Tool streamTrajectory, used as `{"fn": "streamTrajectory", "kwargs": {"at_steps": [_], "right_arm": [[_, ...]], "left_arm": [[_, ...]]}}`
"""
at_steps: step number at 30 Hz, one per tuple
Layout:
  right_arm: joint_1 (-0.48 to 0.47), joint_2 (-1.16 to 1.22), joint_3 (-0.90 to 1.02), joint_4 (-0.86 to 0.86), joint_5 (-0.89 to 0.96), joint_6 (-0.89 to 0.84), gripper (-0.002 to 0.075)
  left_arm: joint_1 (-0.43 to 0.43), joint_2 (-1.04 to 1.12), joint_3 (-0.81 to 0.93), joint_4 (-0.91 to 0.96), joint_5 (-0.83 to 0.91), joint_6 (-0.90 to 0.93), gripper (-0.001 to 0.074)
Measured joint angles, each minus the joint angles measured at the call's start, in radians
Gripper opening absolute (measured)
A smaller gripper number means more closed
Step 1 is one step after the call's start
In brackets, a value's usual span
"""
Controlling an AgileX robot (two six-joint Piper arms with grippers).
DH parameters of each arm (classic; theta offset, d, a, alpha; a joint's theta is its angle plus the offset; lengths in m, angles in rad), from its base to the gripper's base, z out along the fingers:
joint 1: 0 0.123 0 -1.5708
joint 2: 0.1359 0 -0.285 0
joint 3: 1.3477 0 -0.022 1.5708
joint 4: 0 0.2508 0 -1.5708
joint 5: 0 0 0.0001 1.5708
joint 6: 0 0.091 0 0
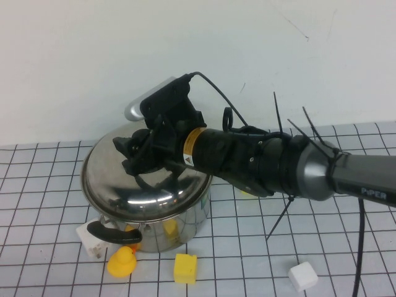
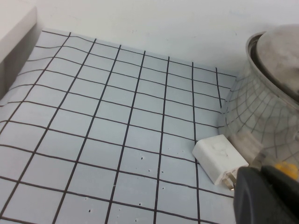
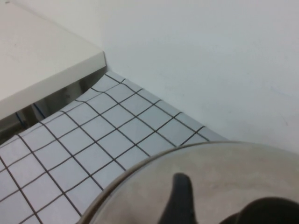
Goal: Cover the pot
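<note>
The steel pot [image 1: 176, 224] stands left of the middle, its black side handle [image 1: 110, 232] toward the front. The domed steel lid [image 1: 154, 192] lies on top of it and hides the opening. My right gripper [image 1: 126, 155] reaches in from the right and hangs over the lid's top, its fingers spread. In the right wrist view one finger [image 3: 181, 198] stands a little apart from the dark knob [image 3: 264, 212] on the lid [image 3: 219, 172]. The left wrist view shows the pot's wall [image 2: 261, 116] and my left gripper's dark fingers. My left gripper is out of the high view.
A white charger [image 1: 91, 240] lies by the pot's handle and shows in the left wrist view [image 2: 217, 157]. A yellow duck [image 1: 122, 262], a yellow block [image 1: 185, 268] and a white block [image 1: 302, 276] lie in front. A wall stands behind.
</note>
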Motion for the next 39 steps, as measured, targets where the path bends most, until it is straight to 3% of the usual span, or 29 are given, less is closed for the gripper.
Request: {"fn": "streamTrajectory", "kwargs": {"at_steps": [7,9,11,16,19,31,39], "right_arm": [[-0.017,-0.115,0.000,-0.004,0.131,-0.004,0.0576],[-0.019,-0.173,0.002,-0.010,0.215,-0.004,0.0548],[-0.020,-0.245,0.028,-0.013,0.256,-0.004,0.0478],[-0.020,-0.469,0.193,-0.021,0.279,-0.006,0.0141],[-0.020,-0.611,0.311,-0.040,0.291,-0.008,0.0039],[-0.020,-1.160,0.616,-0.100,0.636,-0.072,-0.0001],[-0.020,-1.420,0.837,-0.100,0.660,-0.091,-0.0002]], "left_arm": [[0.000,0.000,0.000,0.000,0.000,0.000,-0.0003],[0.000,0.000,0.000,0.000,0.000,0.000,-0.0003],[0.000,0.000,0.000,0.000,0.000,0.000,-0.0002],[0.000,0.000,0.000,0.000,0.000,0.004,-0.0002],[0.000,0.000,0.000,0.000,0.000,0.004,-0.0003],[0.000,0.000,0.000,0.000,0.000,0.004,-0.0003],[0.000,0.000,0.000,0.000,0.000,0.004,-0.0003]]}}
